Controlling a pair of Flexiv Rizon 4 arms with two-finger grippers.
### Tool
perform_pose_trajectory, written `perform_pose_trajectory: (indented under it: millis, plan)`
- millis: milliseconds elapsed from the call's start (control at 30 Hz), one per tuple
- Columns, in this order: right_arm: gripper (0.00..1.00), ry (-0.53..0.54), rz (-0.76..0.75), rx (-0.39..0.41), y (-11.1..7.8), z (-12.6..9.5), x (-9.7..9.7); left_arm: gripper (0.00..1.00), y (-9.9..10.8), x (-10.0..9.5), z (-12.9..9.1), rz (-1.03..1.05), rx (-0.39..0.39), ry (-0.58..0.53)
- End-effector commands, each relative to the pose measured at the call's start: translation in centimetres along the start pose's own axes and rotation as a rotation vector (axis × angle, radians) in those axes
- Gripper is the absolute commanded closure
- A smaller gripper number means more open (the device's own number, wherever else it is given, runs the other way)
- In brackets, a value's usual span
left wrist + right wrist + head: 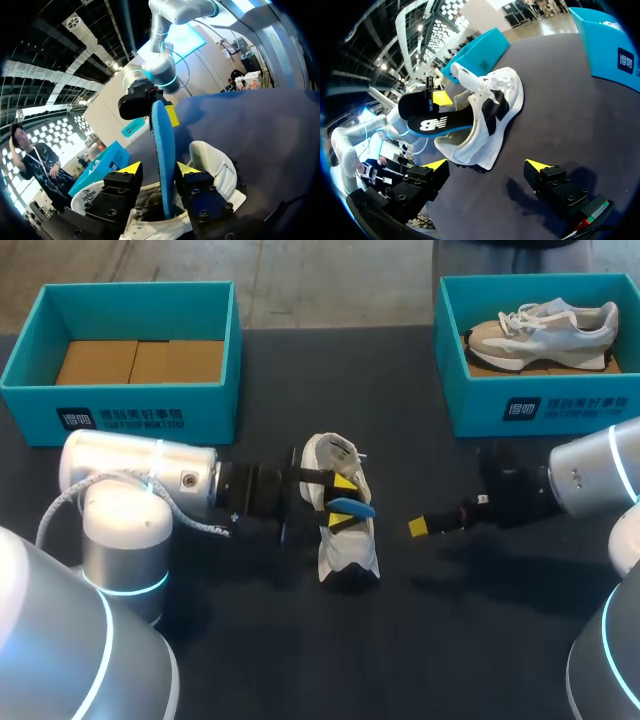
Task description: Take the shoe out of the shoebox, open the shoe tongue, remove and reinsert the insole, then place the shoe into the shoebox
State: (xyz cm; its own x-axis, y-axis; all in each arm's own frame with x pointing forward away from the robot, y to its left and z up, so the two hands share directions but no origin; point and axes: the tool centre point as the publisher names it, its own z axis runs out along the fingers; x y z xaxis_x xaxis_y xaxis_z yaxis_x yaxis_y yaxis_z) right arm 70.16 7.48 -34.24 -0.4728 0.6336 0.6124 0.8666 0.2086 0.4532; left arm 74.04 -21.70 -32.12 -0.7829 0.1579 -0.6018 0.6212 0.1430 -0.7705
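While the shoe (pixel 345 550) stands on its sole near the middle of the dark tabletop (pixel 450 640), its opening faces up. The left hand (pixel 342 503) sits right at that opening, with the blue insole (pixel 352 507) running out of the shoe and between its fingers (pixel 122 190). In the left wrist view the insole (pixel 164 150) stands edge-on, close against one finger with a sliver of gap on the other side. That hand (pixel 158 169) is therefore parted a little wider than the insole and is not clamped on it. One end of the insole is tucked inside the shoe (pixel 215 165).

The right hand (pixel 420 527) hovers just beside the shoe on the far side from the left, spread wide with nothing in it. In its wrist view the shoe (pixel 490 115) lies ahead of the hand (pixel 487 164), clear of both tips, and the insole (pixel 432 122) juts out beyond.

The left shoebox (pixel 120 405) sits at the back. The right shoebox (pixel 545 405) holds a second shoe (pixel 545 330).
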Motion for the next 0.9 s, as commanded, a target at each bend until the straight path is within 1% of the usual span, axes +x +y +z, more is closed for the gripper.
perform_pose_trajectory:
  millis: [33,67,300,400,633,767,800,833,900]
  plan:
    - [0.00,0.000,0.001,-0.004,-0.3,-0.2,-0.1,0.86,-0.1,0.6,-0.1,-0.004,-0.009,0.016]
    - [0.00,0.000,0.003,-0.005,-0.3,-0.2,-0.1,1.00,0.0,0.7,0.0,-0.006,-0.010,0.021]
    - [0.00,0.000,0.008,-0.012,-0.6,-0.2,-0.2,1.00,1.3,1.0,0.7,0.007,-0.028,0.048]
    - [0.00,-0.002,0.012,-0.017,-0.8,-0.3,-0.2,1.00,2.2,1.0,1.0,0.027,-0.047,0.063]
    - [0.00,-0.005,0.018,-0.022,-0.9,-0.4,-0.2,1.00,3.6,0.8,1.4,0.035,-0.055,0.068]
    - [0.00,-0.009,0.019,-0.023,-0.9,-0.6,-0.2,1.00,3.7,0.4,1.1,0.027,-0.057,0.052]
    - [0.00,-0.010,0.020,-0.023,-0.9,-0.6,-0.2,0.76,3.4,0.2,0.9,0.023,-0.053,0.045]
    - [0.00,-0.010,0.020,-0.022,-0.9,-0.6,-0.2,0.64,3.2,0.1,0.8,0.023,-0.049,0.039]
    - [0.00,-0.011,0.019,-0.020,-0.9,-0.6,-0.2,0.51,2.6,0.0,0.3,0.023,-0.039,0.023]
